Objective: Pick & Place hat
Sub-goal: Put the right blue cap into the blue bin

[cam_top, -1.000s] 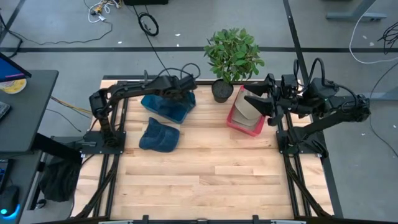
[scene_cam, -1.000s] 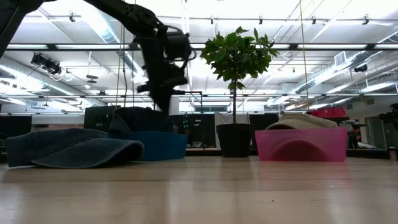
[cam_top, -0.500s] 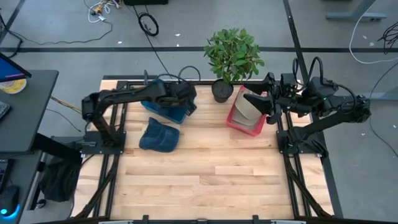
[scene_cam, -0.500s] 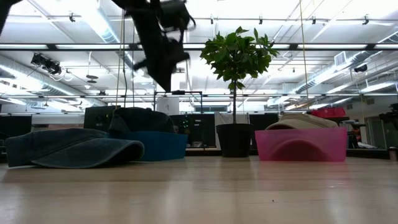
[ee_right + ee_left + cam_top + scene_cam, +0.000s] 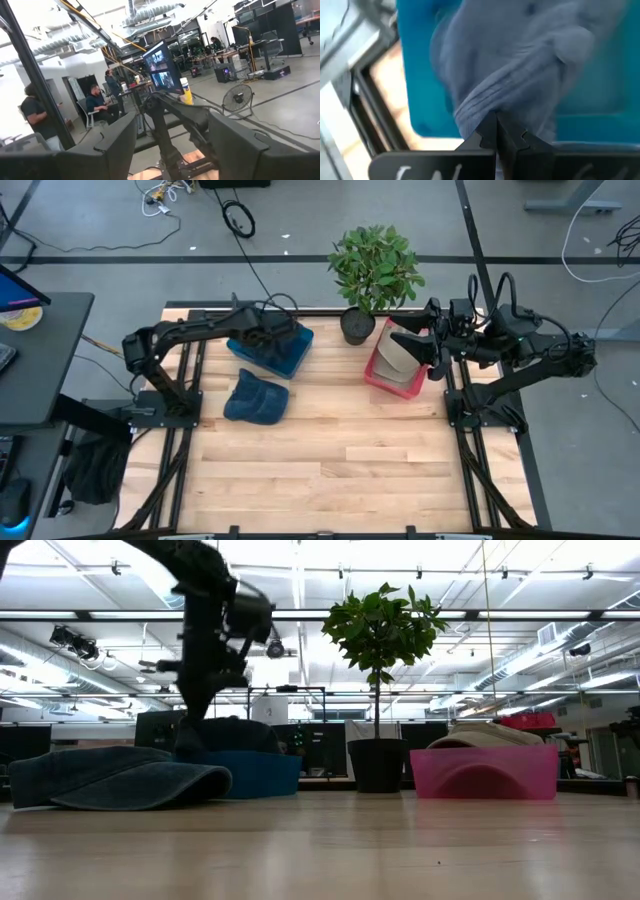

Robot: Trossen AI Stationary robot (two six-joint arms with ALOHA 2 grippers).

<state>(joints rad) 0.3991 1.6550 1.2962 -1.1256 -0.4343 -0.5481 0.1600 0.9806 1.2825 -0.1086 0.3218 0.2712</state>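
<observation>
Left gripper (image 5: 496, 131), fingers pressed together w/ nothing between, hovers over blue bin (image 5: 272, 348) where one hat (image 5: 520, 65) sits. Second hat (image 5: 256, 397) lies on table (image 5: 350, 470) nearby, probably next. Right gripper (image 5: 412, 345) waits spread apart above pink bin (image 5: 385, 375).

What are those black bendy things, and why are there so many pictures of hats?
They are two robot arms at a wooden table. One camera looks down from above, one sits low on the table, and one rides on each arm's wrist. The left gripper, shut and empty, is over a blue bin with a dark hat inside. Another blue hat lies on the table. The right gripper, open, waits beside a pink bin holding a tan hat. A potted plant stands between the bins.
</observation>
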